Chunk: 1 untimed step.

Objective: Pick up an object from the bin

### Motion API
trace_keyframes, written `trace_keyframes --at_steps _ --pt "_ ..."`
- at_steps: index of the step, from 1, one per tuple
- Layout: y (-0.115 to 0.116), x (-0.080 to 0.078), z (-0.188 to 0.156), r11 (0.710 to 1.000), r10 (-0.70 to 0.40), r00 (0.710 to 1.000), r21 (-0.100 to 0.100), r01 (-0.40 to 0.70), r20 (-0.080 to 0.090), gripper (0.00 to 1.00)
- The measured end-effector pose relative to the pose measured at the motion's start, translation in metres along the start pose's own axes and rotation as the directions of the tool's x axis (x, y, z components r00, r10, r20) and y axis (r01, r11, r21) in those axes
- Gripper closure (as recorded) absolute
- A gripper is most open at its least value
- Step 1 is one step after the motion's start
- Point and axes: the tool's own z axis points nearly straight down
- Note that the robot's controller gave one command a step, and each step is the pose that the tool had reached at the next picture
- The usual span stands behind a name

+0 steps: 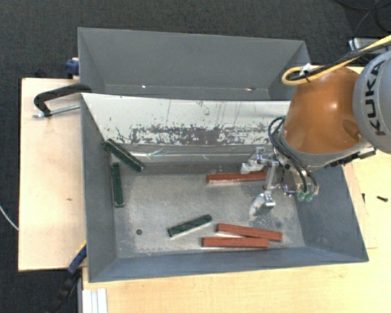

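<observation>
The gripper [260,184] stood with fingers spread, gripping nothing. A red-brown bar [231,178] lay just beside it (right end nearest the upper finger).

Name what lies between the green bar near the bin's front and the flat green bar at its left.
Nothing: in the camera view, only bare bin floor separates the front green bar from the flat left green bar.

Arm [326,116] from the right — pincer [260,184] low, fingers [263,205] spread
</observation>
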Motion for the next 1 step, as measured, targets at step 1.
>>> trace_keyframes --at_steps 1 --pt "0.0258 -0.0576 0.0860 1.000 -0.024 0.999 0.002 0.024 0.031 1.00"
